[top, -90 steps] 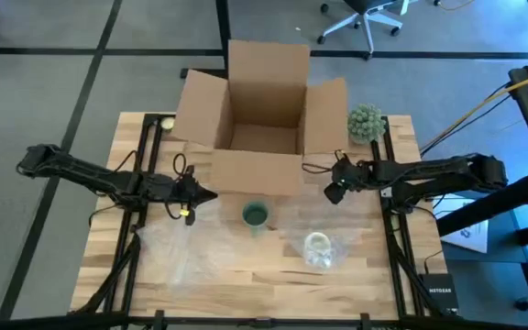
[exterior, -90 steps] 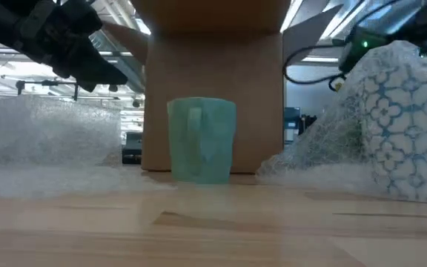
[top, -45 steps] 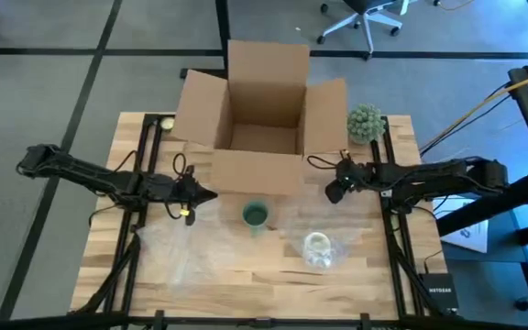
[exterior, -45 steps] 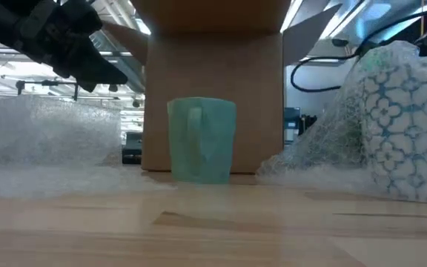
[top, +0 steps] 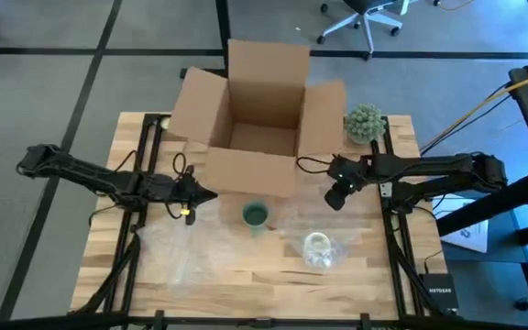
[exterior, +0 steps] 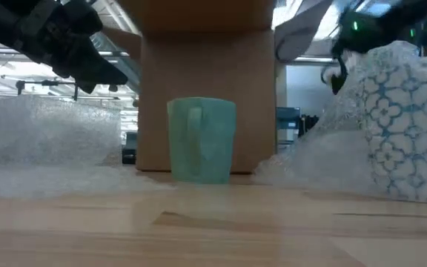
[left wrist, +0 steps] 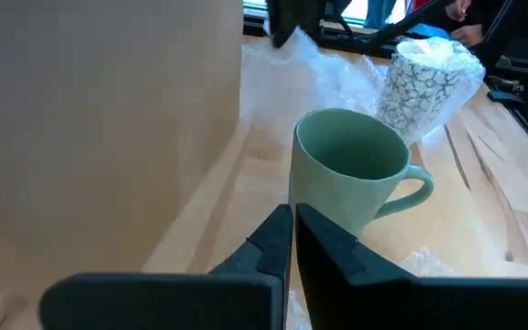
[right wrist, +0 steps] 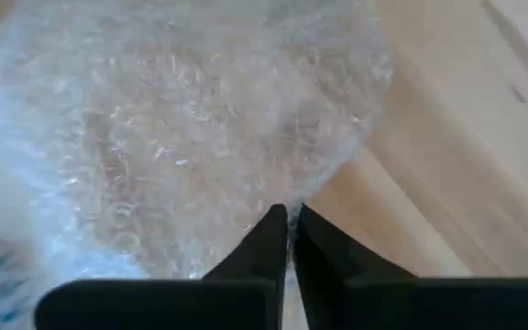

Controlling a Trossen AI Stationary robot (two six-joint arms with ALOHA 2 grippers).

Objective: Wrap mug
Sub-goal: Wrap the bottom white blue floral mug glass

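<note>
Green mug (top: 256, 215) stands upright on the desk (top: 246, 275), just in front of the open cardboard box (top: 259, 119). In the left wrist view its handle points away from the box wall, toward the bare wood.

Second mug, white with a blue pattern (top: 317, 246), already sits inside bubble wrap (top: 324, 240) to the right of the green one, apart from it. Another sheet of bubble wrap (top: 177, 243) lies flat on the left half of the desk.

Left gripper (top: 211, 195): hangs above the desk, left of the green mug, not touching it; fingers pressed together, nothing between them.

Right gripper (top: 336, 200): hangs by the right front corner of the box, above the wrap around the patterned mug; fingers pressed together, empty.

Small green plant (top: 365, 122) stands at the back right of the desk, beside the box flap.
</note>
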